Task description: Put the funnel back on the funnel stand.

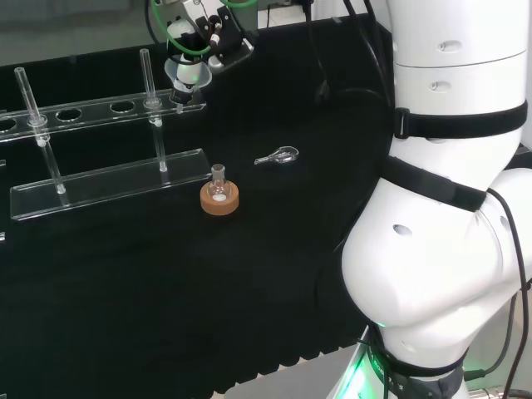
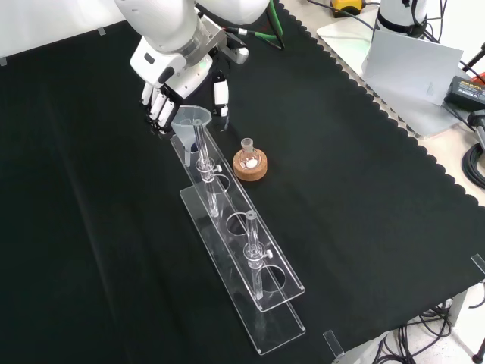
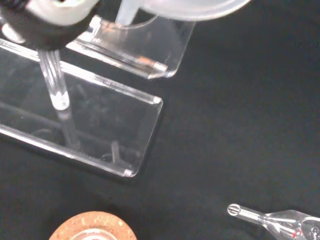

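I'm seeing the hand (image 2: 163,98) curling its fingers round the funnel (image 2: 192,121), which is held over the far end hole of the funnel stand (image 2: 258,292). A small flask on a cork ring (image 2: 251,167) is standing just beside the stand, a pear-shaped glass vessel (image 1: 278,156) lying apart

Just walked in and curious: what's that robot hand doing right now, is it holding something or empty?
Hand: curled around the clear funnel, holding it over the end of the funnel stand.
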